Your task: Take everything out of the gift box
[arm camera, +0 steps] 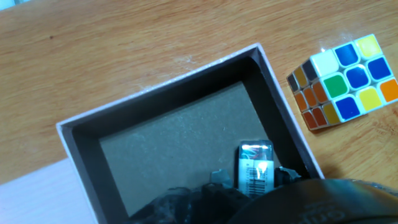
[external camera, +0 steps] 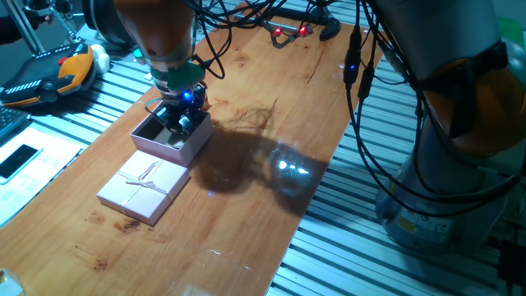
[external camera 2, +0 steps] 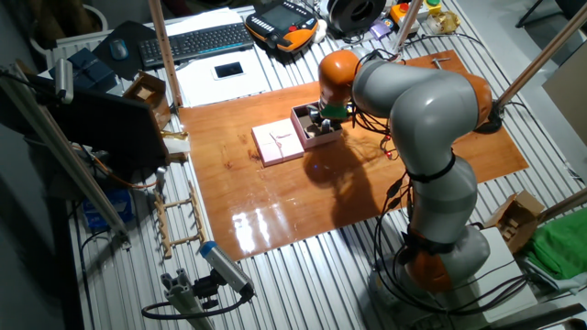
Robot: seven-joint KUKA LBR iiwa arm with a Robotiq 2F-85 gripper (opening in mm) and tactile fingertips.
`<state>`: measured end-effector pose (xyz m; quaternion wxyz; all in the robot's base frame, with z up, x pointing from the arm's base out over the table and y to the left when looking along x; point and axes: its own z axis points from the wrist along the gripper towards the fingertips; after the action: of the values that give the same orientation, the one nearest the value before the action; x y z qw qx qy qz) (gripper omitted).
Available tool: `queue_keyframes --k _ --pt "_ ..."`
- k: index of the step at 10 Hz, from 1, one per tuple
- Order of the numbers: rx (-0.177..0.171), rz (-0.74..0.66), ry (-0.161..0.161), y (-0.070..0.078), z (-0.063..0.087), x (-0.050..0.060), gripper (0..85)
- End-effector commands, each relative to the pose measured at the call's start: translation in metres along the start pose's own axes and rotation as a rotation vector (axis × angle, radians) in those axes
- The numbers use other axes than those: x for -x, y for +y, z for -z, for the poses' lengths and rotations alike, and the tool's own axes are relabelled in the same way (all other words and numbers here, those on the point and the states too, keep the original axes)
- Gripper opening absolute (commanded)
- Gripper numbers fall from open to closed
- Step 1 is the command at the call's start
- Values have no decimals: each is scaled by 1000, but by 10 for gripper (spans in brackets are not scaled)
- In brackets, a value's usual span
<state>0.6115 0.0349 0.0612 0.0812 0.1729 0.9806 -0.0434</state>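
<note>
The end effector [external camera: 182, 117] hangs low inside the open gift box [external camera: 195, 141], its dark fingers down near the box floor; whether they are spread or pressed together cannot be told, since in the hand view only a blurred black mass fills the bottom edge. Just ahead of that mass, a small whitish piece [arm camera: 255, 167] with a printed barcode stands on the floor close to one inner wall.

The box is square, of pale pink cardboard with thin straight walls, and its inside is a flat, matte brown lining with a faintly grainy look. Apart from the whitish piece, the visible floor is bare.

Outside the box, beyond the wall nearest the whitish piece, a multicoloured puzzle cube [arm camera: 341, 82] sits on the desk [external camera: 271, 123], near the box corner but not touching it. Its glossy tiles show white, blue, green, yellow and orange.

Away from the end effector, the matching pink lid [external camera: 145, 187] lies flat beside the box's outer wall, a thin ribbon bow across its top. The desk is polished wood with visible grain, and open wood stretches out past the box and lid.
</note>
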Motion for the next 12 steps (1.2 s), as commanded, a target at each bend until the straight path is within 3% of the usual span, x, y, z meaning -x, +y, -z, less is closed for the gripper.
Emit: queue_keyframes --k 1,5,6,8,10,12 --pt "0 0 0 0 0 0 390" --pt "-2 6 -12 0 -6 0 357" --pt "-1 7 -12 0 -5 0 297" --pt "4 23 -2 -1 -2 1 10" --pt "3 24 1 -1 3 1 10" --pt "-1 18 16 0 18 4 10"
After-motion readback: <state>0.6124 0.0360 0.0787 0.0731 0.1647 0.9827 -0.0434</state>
